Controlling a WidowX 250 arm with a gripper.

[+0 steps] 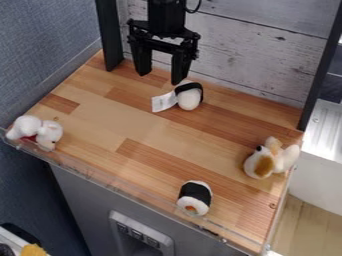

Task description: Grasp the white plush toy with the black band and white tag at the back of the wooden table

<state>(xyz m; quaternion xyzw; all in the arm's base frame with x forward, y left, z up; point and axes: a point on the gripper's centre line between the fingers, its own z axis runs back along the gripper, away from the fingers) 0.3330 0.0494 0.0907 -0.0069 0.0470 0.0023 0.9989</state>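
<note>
The black gripper [160, 77] hangs over the back of the wooden surface, open, with nothing between its fingers. Just right of and below its right finger lies a white plush piece with a black band [189, 96], a white tag sticking out to its left. At the front edge sits a plush sushi roll [195, 198], white with a black wrap and an orange spot on its end. A white and tan plush toy [270, 159] is near the right edge. A white plush toy with a bit of red [37, 131] lies in the left corner.
The wooden tabletop [133, 120] has a clear low rim [120, 185] along its front. Whitewashed boards [250, 50] stand behind it, between black posts [109, 35] at left and right. A blue-grey wall is on the left.
</note>
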